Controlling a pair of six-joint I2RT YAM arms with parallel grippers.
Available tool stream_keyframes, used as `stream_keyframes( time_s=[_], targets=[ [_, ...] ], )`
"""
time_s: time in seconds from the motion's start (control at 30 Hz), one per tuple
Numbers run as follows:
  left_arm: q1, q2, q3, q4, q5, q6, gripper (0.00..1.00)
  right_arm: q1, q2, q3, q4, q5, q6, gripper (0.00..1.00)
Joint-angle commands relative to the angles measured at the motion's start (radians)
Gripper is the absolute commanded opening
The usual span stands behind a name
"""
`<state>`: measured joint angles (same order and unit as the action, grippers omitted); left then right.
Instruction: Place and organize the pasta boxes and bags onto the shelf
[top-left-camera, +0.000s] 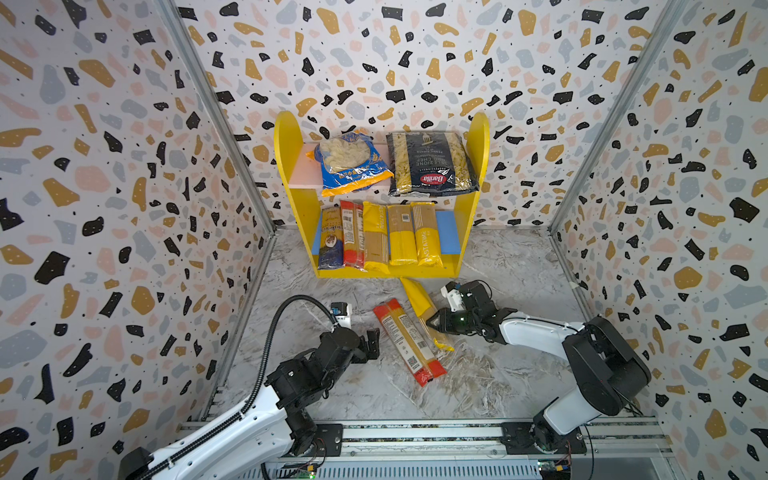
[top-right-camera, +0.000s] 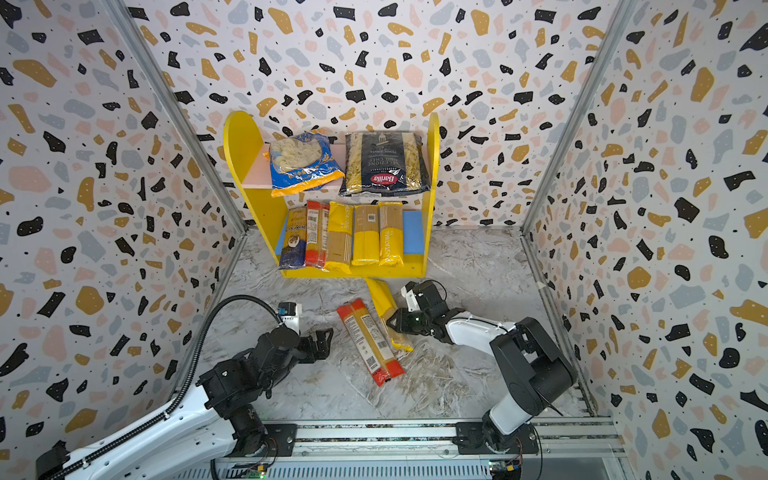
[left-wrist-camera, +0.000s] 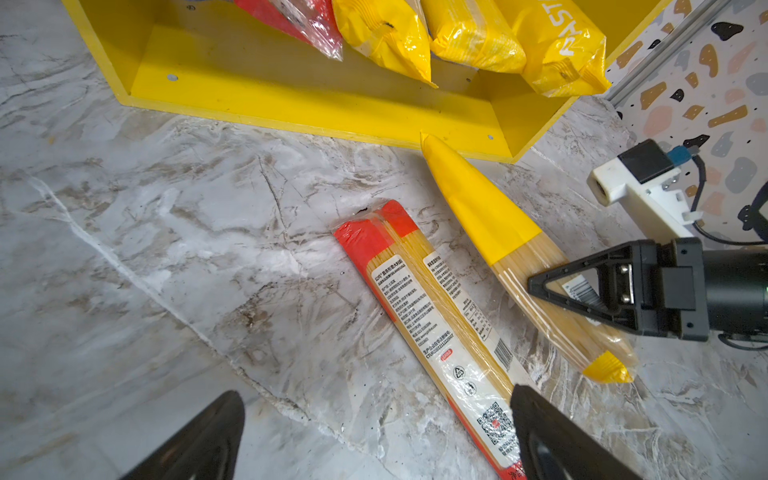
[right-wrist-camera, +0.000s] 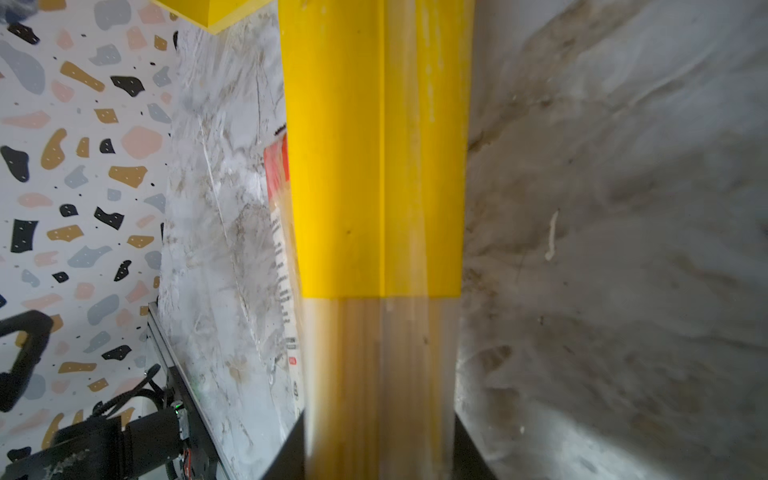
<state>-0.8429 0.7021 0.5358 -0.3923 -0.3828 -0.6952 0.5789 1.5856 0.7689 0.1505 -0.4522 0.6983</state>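
Yellow spaghetti pack (top-left-camera: 419, 303) above the tabletop (top-left-camera: 498, 266), which we pinch in the right claw (top-left-camera: 430, 322); left claw (top-left-camera: 375, 344) spread wide.

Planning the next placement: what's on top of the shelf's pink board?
A blue-orange bag and a navy Barilla bag. Bare pink board shows left of them; anything beneath the bags is hidden.

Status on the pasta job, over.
Left tool open, empty. Right tool shut on yellow spaghetti pack before shelf. Red spaghetti pack close alongside.
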Motion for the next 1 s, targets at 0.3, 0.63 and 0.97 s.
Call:
stream_keyframes(
  time_s=[0.3,0.63,0.97],
  targets=[
    [-0.004,0.047,0.068,0.022,-0.012,0.037,1.0,-0.047,0.062,0.106,0.268,-0.039,0.033,0.09],
    [-0.004,0.082,0.099,0.034,-0.01,0.047,1.0,-0.081,0.107,0.143,0.327,-0.063,0.047,0.09],
    [-0.003,0.12,0.119,0.043,-0.012,0.065,1.0,-0.088,0.165,0.161,0.451,-0.036,0.083,0.09]
  ],
)
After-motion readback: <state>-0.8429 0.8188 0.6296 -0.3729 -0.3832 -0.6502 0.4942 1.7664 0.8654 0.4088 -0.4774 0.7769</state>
